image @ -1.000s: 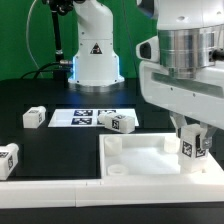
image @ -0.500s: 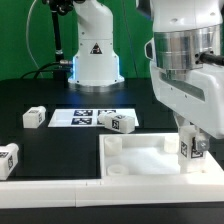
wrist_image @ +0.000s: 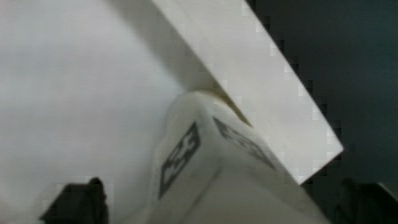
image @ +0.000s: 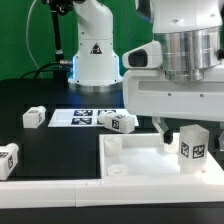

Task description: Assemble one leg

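Observation:
A white leg (image: 193,143) with black-and-white tags stands upright at the near corner of the white tabletop (image: 135,165), on the exterior view's right. My gripper (image: 184,133) hangs straight above it, jaws spread to either side of the post. One dark finger (image: 164,130) shows left of the leg with a gap; the other is to the right of the leg. In the wrist view the leg (wrist_image: 222,165) rises between the two dark fingertips (wrist_image: 80,200), and the gripper (wrist_image: 214,208) has a gap to the leg on at least one side.
Three more tagged legs lie on the black table: one (image: 122,122) by the marker board (image: 85,117), one (image: 34,117) further left, one (image: 8,160) at the left edge. The robot base (image: 95,55) stands at the back.
The hand has turned about its vertical axis over the last second and the fingers have come off the leg. The leg stays upright in the tabletop corner.

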### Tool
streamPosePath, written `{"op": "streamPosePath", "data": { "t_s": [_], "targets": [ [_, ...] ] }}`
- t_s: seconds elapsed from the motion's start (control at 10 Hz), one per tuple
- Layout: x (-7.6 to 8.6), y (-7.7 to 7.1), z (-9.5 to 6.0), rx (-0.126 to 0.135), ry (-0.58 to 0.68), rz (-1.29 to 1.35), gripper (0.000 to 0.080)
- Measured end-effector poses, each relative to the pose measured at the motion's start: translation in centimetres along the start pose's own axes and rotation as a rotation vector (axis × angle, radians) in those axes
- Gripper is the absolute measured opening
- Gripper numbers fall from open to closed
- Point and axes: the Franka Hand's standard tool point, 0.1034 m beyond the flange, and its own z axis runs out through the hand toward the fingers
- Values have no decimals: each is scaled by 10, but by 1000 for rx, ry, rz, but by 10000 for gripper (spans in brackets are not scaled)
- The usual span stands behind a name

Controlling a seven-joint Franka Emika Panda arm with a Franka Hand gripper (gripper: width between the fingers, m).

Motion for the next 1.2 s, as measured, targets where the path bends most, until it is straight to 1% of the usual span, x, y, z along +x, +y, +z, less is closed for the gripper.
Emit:
{"op": "streamPosePath", "data": {
  "t_s": [0.3, 0.4, 0.5, 0.6, 0.7, 0.8, 0.9, 1.0, 1.1, 1.2],
  "targets": [
    [1, 1, -1, -5, 4, -206, 649],
    [2, -1, -4, -28, 25, -437, 649],
    [-2, -5, -6, -43, 30, -599, 649],
    [-8, -11, -5, -51, 28, -661, 649],
    [-6, -9, -4, -48, 27, -631, 649],
    [-6, -8, -4, -48, 28, -609, 515],
    [-6, -8, -4, -48, 28, -587, 515],
    [-6, -8, -4, -47, 29, -526, 376],
    [-4, -5, -3, -50, 31, -469, 290],
    [-4, -4, -3, -50, 32, -392, 290]
  ]
}}
